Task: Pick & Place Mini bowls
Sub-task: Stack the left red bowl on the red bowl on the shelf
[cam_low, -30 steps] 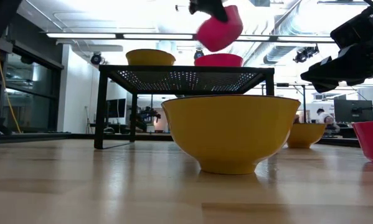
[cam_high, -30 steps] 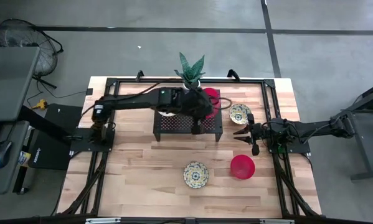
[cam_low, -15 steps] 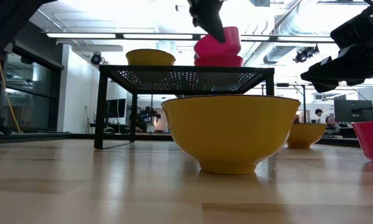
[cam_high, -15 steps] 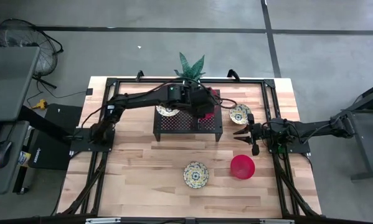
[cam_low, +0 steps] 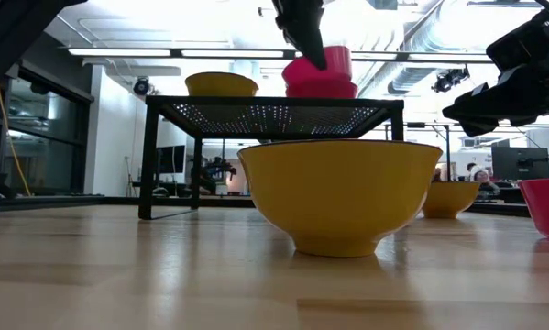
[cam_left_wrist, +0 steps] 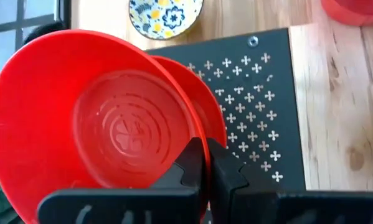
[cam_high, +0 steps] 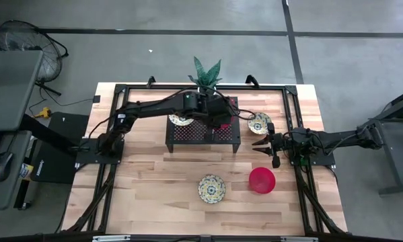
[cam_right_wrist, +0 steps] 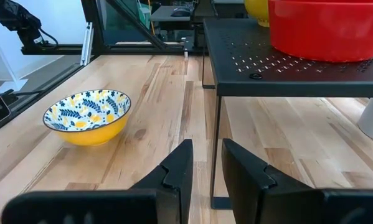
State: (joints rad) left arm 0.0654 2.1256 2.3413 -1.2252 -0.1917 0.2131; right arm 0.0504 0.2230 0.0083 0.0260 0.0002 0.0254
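My left gripper (cam_left_wrist: 206, 163) reaches over the black perforated stand (cam_left_wrist: 261, 93) and is shut on a glossy red mini bowl (cam_left_wrist: 124, 124). That bowl sits tilted inside a second red bowl (cam_low: 322, 89) on the stand. A patterned cream-yellow bowl (cam_high: 181, 119) also stands there on its base. On the table stand two more patterned bowls (cam_high: 212, 189) (cam_right_wrist: 86, 115) and a third red bowl (cam_high: 262, 180). My right gripper (cam_high: 263, 144) waits open at the table's right, beside the stand. My left gripper holds the upper red bowl by its rim (cam_left_wrist: 195, 134), pinched with one finger (cam_left_wrist: 189, 165) inside the bowl and the other outside. The fingers come from above, slanting down. The bowl is tilted and rests in the red bowl beneath it.
A white pot with a green plant (cam_high: 206, 84) stands at the table's far edge behind the stand. A black frame rail (cam_high: 292, 114) runs around the table. Bare wood shows at the near left (cam_high: 147, 188).
My left gripper has come down, over the stand. The red bowl it holds, lifted clear and steeply tipped a second ago, has dropped into the red bowl on the stand and sits more level.
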